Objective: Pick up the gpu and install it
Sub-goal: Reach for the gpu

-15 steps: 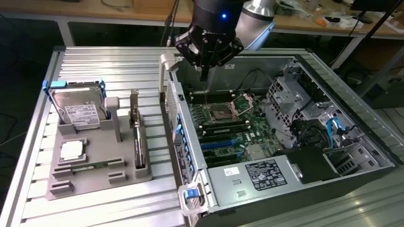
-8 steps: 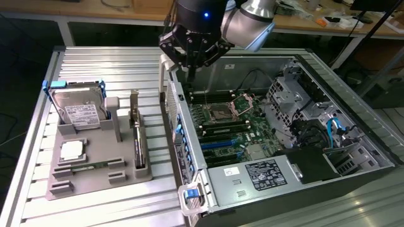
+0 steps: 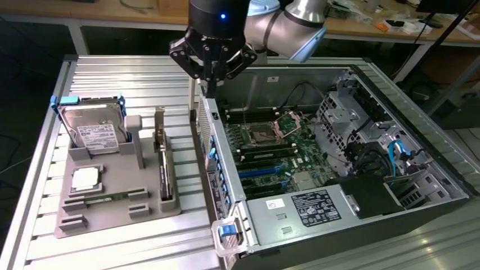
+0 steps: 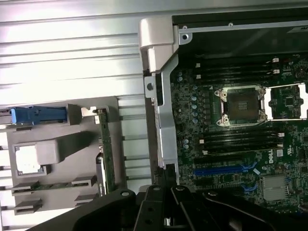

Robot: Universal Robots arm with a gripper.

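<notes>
While its fingers are pressed together on nothing, the end effector [image 3: 213, 84] hangs over the side wall of the open computer case [image 3: 219, 169]. The gpu [image 3: 163, 166] stands on its edge in a gray holder [image 3: 105, 209] on the bench [image 3: 127, 79], beside the case. A hard drive [image 3: 94, 132] stands in the holder too.

- Soft overhead light; the ribbed metal table [image 3: 112, 73] shines pale, its slats glare-washed in the wrist view.
- The computer case [image 3: 300, 74] interior is dimmer, deeply shadowed along one wall.
- The gripper [image 4: 166, 180] reads as a dark silhouette.
</notes>
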